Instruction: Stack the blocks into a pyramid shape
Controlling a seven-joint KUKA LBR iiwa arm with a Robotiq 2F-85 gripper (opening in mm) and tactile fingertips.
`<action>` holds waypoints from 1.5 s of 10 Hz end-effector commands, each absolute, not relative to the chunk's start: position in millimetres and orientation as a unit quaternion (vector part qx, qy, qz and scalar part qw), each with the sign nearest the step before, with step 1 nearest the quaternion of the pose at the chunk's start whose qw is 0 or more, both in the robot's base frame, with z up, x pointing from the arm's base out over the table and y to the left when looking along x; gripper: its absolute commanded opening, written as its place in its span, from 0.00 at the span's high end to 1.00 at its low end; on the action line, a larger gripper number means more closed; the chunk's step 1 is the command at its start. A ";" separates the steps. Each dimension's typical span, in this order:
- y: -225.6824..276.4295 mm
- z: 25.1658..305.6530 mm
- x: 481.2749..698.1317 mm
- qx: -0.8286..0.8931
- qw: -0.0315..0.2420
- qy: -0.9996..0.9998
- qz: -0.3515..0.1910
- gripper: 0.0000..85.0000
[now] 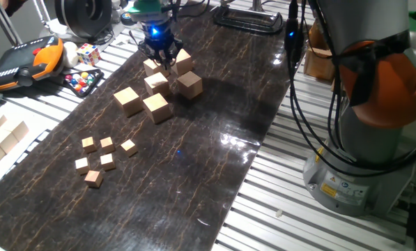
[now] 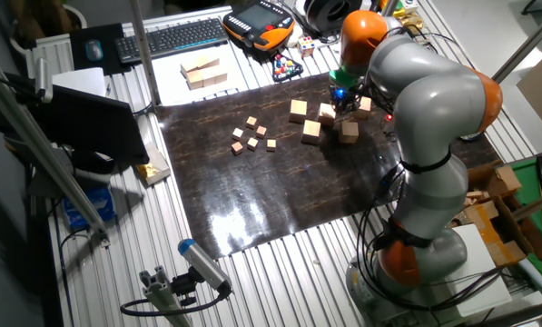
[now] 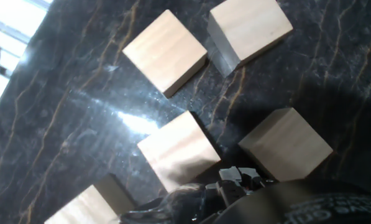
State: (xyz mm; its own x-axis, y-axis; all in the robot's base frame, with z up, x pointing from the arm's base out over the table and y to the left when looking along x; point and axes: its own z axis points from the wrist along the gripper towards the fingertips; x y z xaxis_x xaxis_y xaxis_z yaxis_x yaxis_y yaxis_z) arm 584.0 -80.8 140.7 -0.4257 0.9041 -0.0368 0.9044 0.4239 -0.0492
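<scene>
Six light-tan wooden blocks lie singly on the dark mat (image 1: 194, 181), none stacked: two near ones (image 1: 127, 100) (image 1: 157, 107), two middle ones (image 1: 157, 82) (image 1: 189, 85) and two far ones (image 1: 152, 67) (image 1: 183, 59). My gripper (image 1: 160, 61) hangs just above the far pair, fingers closed and empty. In the other fixed view the gripper (image 2: 346, 98) is over the same cluster (image 2: 311, 132). The hand view looks down on several blocks (image 3: 179, 149) (image 3: 284, 146) (image 3: 165, 50) (image 3: 250, 28); the fingertips are hidden in the dark bottom edge.
Several much smaller wooden cubes (image 1: 106, 160) lie on the mat nearer the camera. A multicoloured puzzle cube (image 1: 88, 54), an orange pendant (image 1: 26, 59) and spare wooden pieces (image 1: 2, 139) sit off the mat at the left. The robot base (image 1: 361, 139) with cables stands at the right.
</scene>
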 end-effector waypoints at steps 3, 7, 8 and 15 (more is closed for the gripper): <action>-81.1 140.6 583.9 0.562 0.006 0.827 -0.014 0.99; -82.6 140.1 584.2 0.569 0.006 0.822 -0.006 0.84; -85.7 140.4 584.6 0.571 0.000 0.821 0.001 0.83; -112.9 138.4 601.6 0.700 0.009 0.714 0.012 0.99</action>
